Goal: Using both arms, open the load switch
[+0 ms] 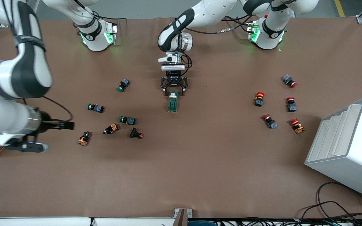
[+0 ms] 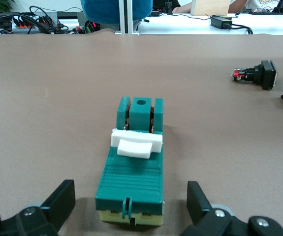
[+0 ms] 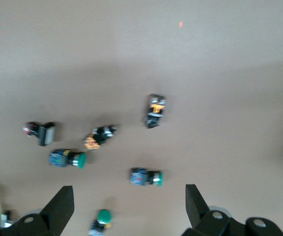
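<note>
The left gripper (image 1: 174, 91) sits low at the middle of the table, its fingers (image 2: 200, 201) spread wide on either side of the load switch's (image 1: 172, 101) end that lies farther from the front camera, not yet touching it. The load switch lies flat, its long axis running toward that camera, and its white sliding tab (image 2: 136, 144) rests across the green body untouched.

The right gripper (image 1: 64, 125) hangs above the table toward the right arm's end, over the scattered green push buttons (image 3: 146, 177) and orange ones (image 1: 84, 138), well apart from the load switch. Its fingers (image 3: 60, 206) are also spread wide and hold nothing.

By my reading, the task is only beginning: neither arm grips the switch, and bracing the body and sliding the tab both remain.
</note>
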`<control>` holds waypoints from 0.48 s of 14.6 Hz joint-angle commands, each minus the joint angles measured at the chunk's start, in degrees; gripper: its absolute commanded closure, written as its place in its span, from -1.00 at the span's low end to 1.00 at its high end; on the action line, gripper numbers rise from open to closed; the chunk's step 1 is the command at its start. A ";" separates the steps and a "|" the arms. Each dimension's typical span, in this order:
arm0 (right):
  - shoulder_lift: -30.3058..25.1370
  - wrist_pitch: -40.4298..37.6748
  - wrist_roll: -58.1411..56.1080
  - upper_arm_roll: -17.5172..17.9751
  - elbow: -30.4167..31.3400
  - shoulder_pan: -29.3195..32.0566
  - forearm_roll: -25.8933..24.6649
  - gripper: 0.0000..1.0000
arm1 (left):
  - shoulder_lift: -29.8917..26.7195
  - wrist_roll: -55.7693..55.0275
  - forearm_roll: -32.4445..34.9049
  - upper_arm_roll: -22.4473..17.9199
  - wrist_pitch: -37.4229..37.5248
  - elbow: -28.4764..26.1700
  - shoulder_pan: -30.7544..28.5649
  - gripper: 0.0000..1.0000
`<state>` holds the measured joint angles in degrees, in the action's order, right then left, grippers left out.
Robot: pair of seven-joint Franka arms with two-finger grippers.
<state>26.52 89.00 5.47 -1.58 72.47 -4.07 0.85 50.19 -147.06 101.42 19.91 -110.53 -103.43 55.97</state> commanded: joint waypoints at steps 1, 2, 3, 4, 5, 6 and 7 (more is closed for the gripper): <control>-3.75 0.39 -8.96 1.23 2.58 4.85 -1.90 -1.00 | 1.49 -2.97 1.15 -0.22 -0.03 0.78 0.37 -1.00; -4.28 0.13 -10.12 1.23 2.58 6.26 -1.99 -1.00 | 1.57 -2.97 1.15 -0.14 -0.03 0.78 0.37 -1.00; -4.98 -0.83 -10.39 1.31 2.50 7.49 -1.99 -1.00 | 1.49 -2.97 1.15 -0.14 -0.03 0.78 0.46 -1.00; -5.43 -1.80 -10.31 1.23 2.32 8.02 -2.17 -1.00 | 1.49 -3.06 1.15 -0.14 -0.03 0.78 0.46 -1.00; -5.69 -2.25 -10.22 1.05 2.23 8.03 -2.43 -1.00 | 1.49 -3.06 1.15 -0.14 -0.03 0.78 0.46 -1.00; -6.30 -2.86 -10.13 1.14 2.23 8.03 -2.96 -1.00 | 1.49 -2.97 1.15 -0.14 0.06 0.78 0.46 -1.00; -6.83 -3.47 -10.04 1.23 2.23 7.94 -4.09 -1.00 | 1.49 -2.97 1.15 -0.14 -0.03 0.78 0.46 -1.00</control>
<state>22.35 86.17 -4.61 -1.56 72.53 3.76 -0.52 50.19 -148.27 101.42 19.91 -110.31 -103.41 56.01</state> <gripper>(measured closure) 0.000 0.000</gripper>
